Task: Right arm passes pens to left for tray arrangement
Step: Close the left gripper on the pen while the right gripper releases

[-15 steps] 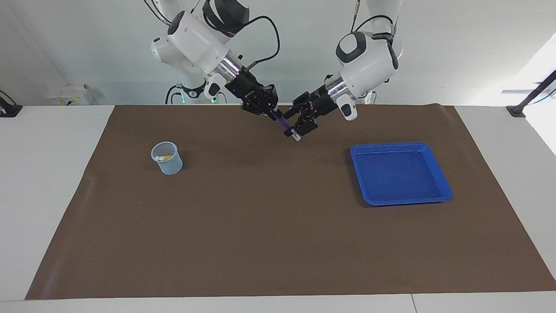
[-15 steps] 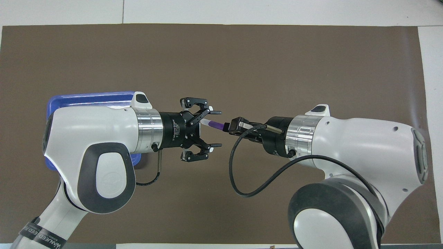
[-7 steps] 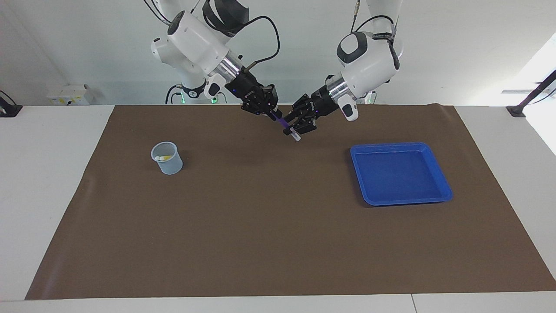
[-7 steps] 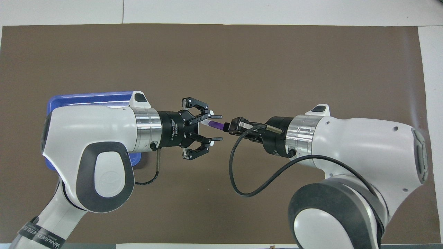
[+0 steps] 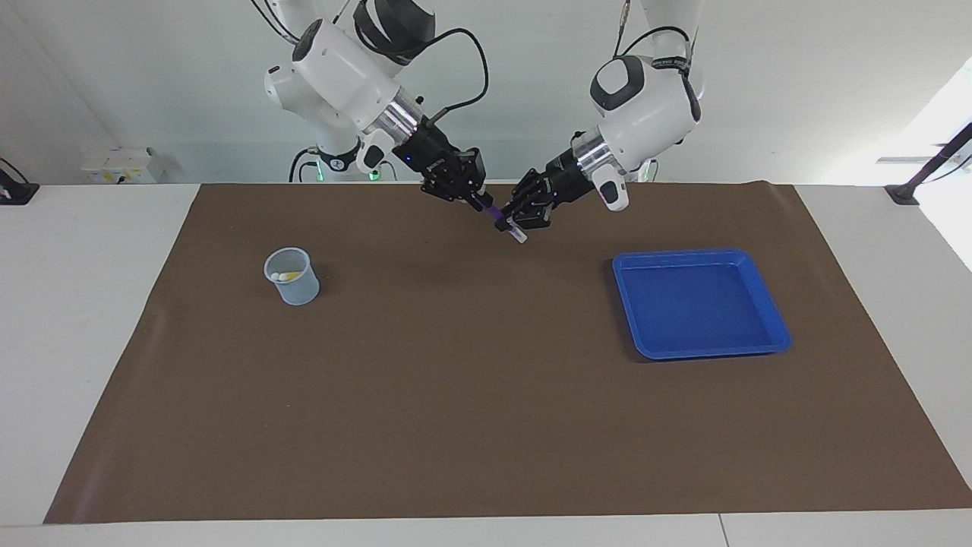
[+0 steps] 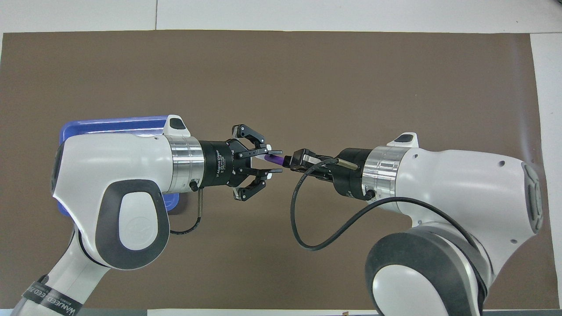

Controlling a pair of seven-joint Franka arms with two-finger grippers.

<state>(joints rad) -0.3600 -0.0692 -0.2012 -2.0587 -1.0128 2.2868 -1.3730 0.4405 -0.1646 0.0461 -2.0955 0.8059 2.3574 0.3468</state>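
Since a second ago my left gripper [image 5: 516, 226] has closed its fingers from wide apart onto the purple pen [image 5: 503, 222]; it now clamps the pen's pale end, up in the air over the middle of the brown mat [image 5: 486, 425]; my right gripper [image 5: 481, 202] stays shut on the pen's other end, so both grippers hold the one pen, tilted, between them; blue tray [image 5: 774, 323] lies bare on the mat toward the left arm's end; translucent cup [image 5: 292, 277], with a yellow pen [image 5: 289, 276] showing inside, stands toward the right arm's end, well apart from the tray.
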